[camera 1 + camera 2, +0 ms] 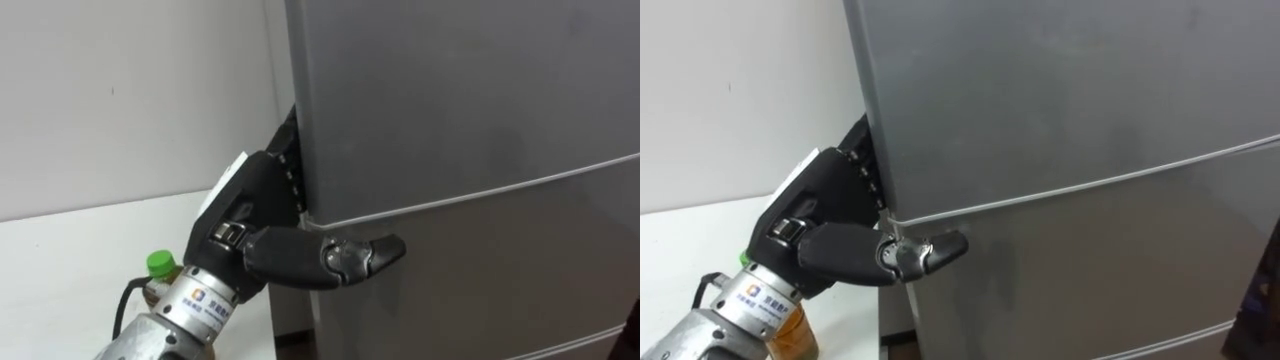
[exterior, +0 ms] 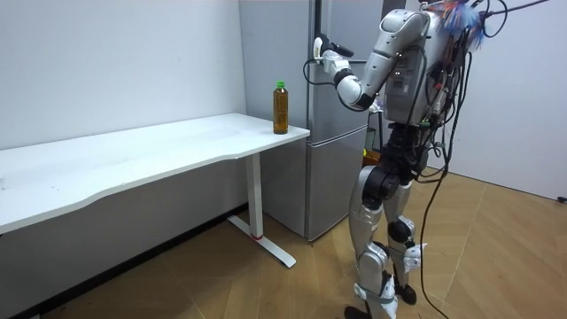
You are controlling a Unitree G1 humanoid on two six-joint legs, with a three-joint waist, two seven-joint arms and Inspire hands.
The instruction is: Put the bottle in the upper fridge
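Observe that the robot stands upright facing the grey fridge (image 1: 460, 110), just beside the end of the white table (image 2: 159, 146). Locate the left hand (image 1: 262, 210) at 8 o'clock in the head views, set against the left edge of the upper door (image 1: 440, 80), just above the seam (image 1: 480, 195) that divides it from the lower door (image 1: 480, 280). The thumb lies across the door front along that seam. The rest of the hand passes behind the door edge, so you cannot tell whether it is clamped on the door or loose. Find the bottle (image 2: 281, 108), amber with a green cap, standing upright on the table near its fridge end, at 7 o'clock from the left hand and well apart from it.
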